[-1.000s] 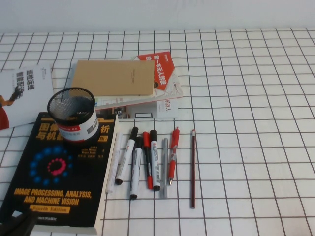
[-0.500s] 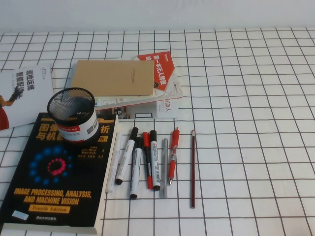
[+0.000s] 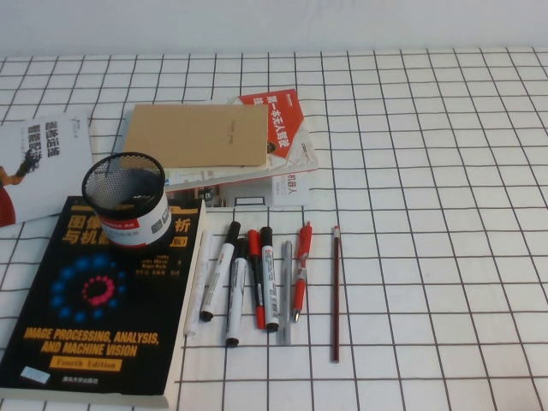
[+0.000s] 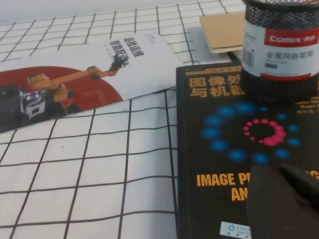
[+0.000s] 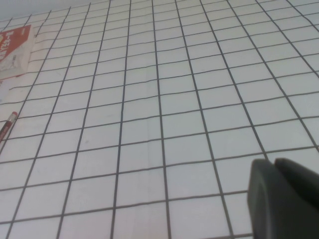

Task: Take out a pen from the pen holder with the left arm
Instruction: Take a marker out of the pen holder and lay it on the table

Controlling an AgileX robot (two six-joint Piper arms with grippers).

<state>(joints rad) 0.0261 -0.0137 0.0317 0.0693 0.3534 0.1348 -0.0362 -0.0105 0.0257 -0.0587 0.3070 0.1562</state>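
Note:
The black mesh pen holder (image 3: 126,199) stands upright on the far end of a black textbook (image 3: 94,308); no pen sticks out of it. Several pens and markers (image 3: 257,278) lie side by side on the checked cloth to the right of the book, with a dark red pencil (image 3: 335,295) furthest right. Neither arm shows in the high view. In the left wrist view my left gripper (image 4: 279,172) is shut and holds nothing, back from the near edge of the textbook (image 4: 219,149), well short of the pen holder (image 4: 280,45). My right gripper (image 5: 273,163) is shut over bare cloth.
A stack of books topped by a tan notebook (image 3: 197,135) lies behind the holder. A robot brochure (image 3: 38,163) lies at the left edge. The cloth's right half (image 3: 445,214) holds nothing but grid lines.
A dark part of the left arm at the high view's bottom left corner one second ago has gone out of that view. The pens and holder have not moved.

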